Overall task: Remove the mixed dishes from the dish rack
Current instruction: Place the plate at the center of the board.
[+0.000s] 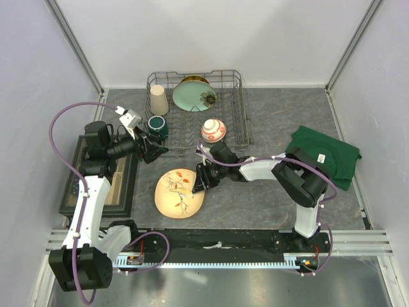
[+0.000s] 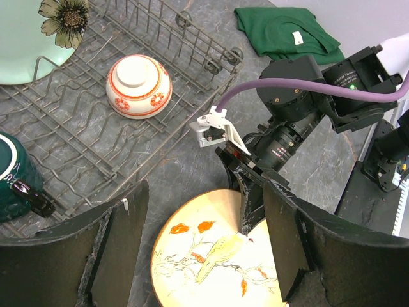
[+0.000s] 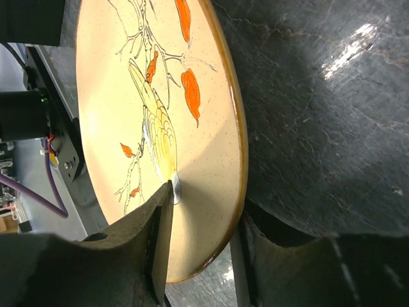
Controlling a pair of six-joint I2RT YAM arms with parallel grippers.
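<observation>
Right jaws opening at the cream plate (image 1: 172,192) rim, open desk (image 1: 255,199) near the front edge; left jaws spread by rack (image 1: 241,121).

Right pincer (image 2: 247,225) on cream floral plate (image 2: 208,272), bowl (image 2: 137,86) in rack (image 2: 83,148)

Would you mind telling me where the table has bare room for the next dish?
Bare table lies between the rack and the green cloth, and again near the front, between the cream plate and the right arm base. It is crowded left of the plate, where the left gripper hangs beside the tray.
</observation>
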